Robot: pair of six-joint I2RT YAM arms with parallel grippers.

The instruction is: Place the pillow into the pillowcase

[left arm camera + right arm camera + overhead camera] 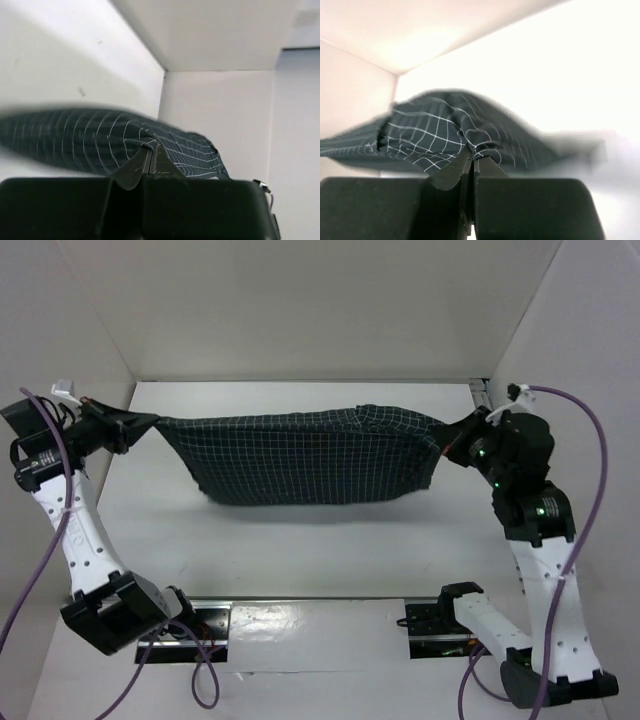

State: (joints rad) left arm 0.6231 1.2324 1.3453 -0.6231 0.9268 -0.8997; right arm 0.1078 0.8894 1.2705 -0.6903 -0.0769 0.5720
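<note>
The dark navy pillowcase (310,458) with a thin white grid hangs stretched between my two grippers, lifted above the white table. It hangs thin along its length. The cream pillow is hidden; no part of it shows. My left gripper (150,425) is shut on the pillowcase's left end; the left wrist view shows the fabric (100,140) pinched at the gripper (151,147). My right gripper (450,435) is shut on the right end; the right wrist view shows the cloth (435,130) bunched at the gripper (472,152).
White walls enclose the table at the back (310,310), left (50,330) and right (590,320). The white table surface (300,550) lies under the hanging pillowcase. Purple cables run along both arms.
</note>
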